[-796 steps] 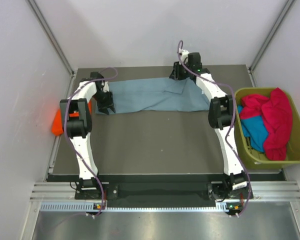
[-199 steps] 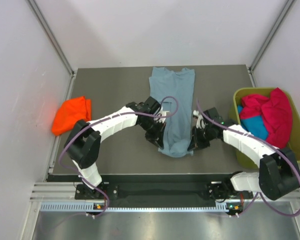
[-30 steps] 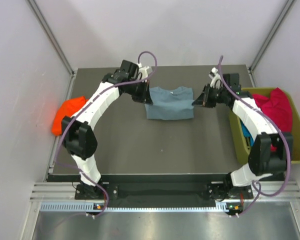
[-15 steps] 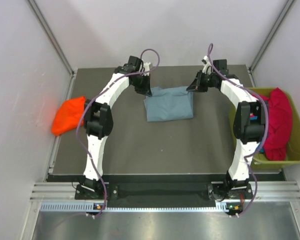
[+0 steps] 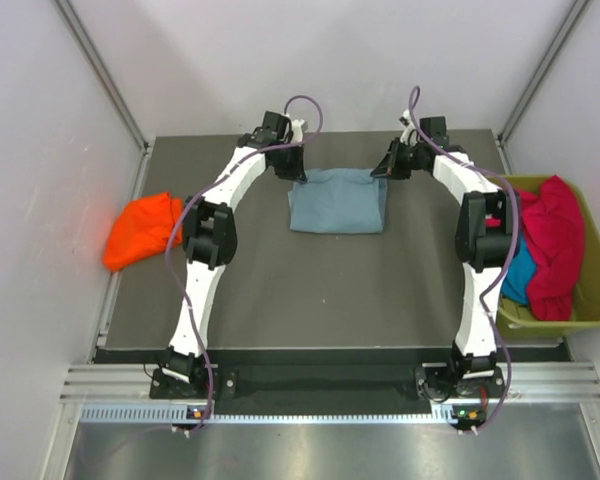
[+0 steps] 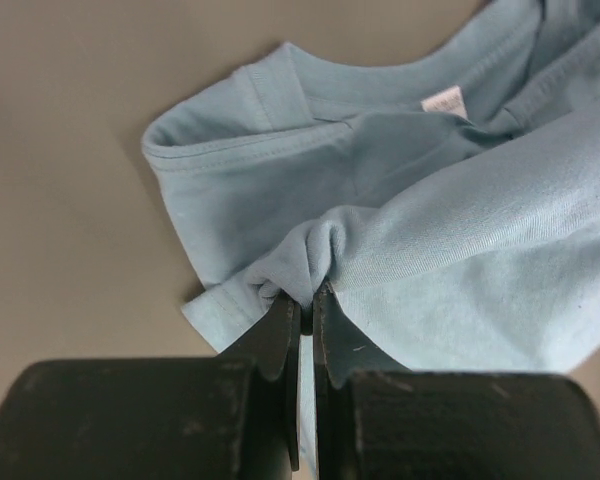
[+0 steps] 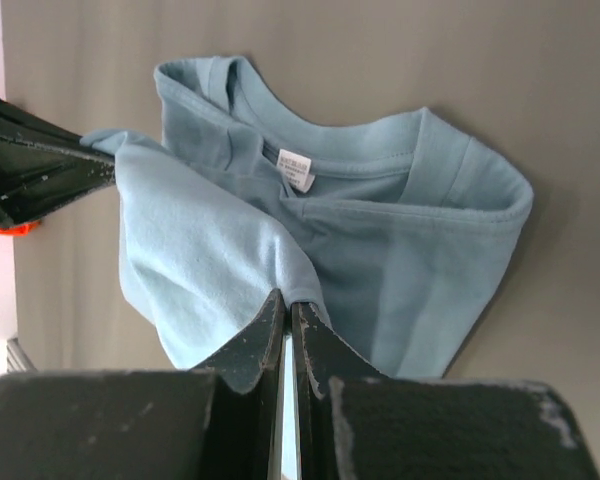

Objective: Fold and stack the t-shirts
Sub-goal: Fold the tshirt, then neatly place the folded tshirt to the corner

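Note:
The grey-blue t-shirt [image 5: 336, 204] lies folded at the far middle of the table. My left gripper [image 5: 294, 173] is shut on its far left corner, pinching a fold of cloth [image 6: 310, 262]. My right gripper [image 5: 382, 173] is shut on its far right corner, pinching the top layer [image 7: 280, 262]. The collar and label [image 7: 295, 168] show under the lifted layer. The orange-red t-shirt [image 5: 140, 230] lies bunched at the table's left edge. The crimson-pink t-shirt [image 5: 555, 250] and the teal t-shirt [image 5: 518, 272] lie in the bin.
The olive-green bin [image 5: 598, 313] stands off the table's right edge. Grey walls close in the back and sides. Both arms reach across the table to its far end.
Both grippers have carried the near edge of the grey-blue t-shirt farther back over the collar end. The shirt now makes a shorter rectangle.

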